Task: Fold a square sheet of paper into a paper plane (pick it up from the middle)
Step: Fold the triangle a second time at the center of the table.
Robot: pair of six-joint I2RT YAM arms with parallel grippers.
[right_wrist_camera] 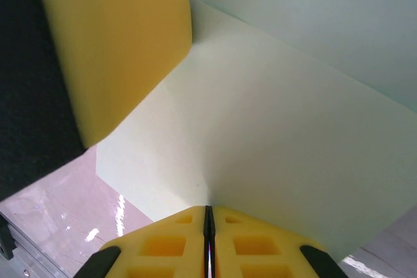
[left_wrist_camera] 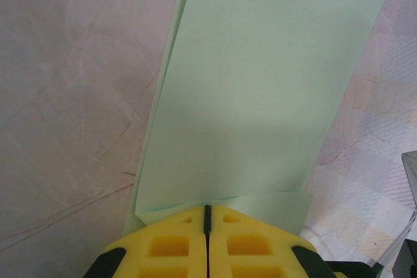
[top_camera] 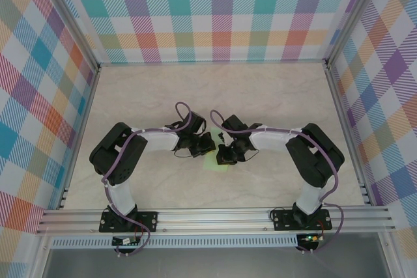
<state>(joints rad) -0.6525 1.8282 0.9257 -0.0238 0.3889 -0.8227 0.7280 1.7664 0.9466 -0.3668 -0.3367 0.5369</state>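
Note:
The square sheet of paper [left_wrist_camera: 260,83] is pale mint green and folded into a long doubled strip. A lower layer sticks out to the right near my jaws. My left gripper [left_wrist_camera: 208,209] is shut on its near edge, yellow pads pressed together. My right gripper [right_wrist_camera: 208,209] is shut on the same paper [right_wrist_camera: 273,135], which creases where it meets the pads. One yellow finger of the left gripper [right_wrist_camera: 117,43] shows at the upper left of the right wrist view. From above, both grippers [top_camera: 207,142] [top_camera: 225,154] meet at mid-table, with a bit of green paper [top_camera: 214,162] showing beneath them.
The marbled beige table top [top_camera: 260,96] stretches behind and to both sides of the arms. Plaid walls [top_camera: 221,11] close in the back and sides. An aluminium rail [top_camera: 215,216] runs along the near edge, where the arm bases are bolted.

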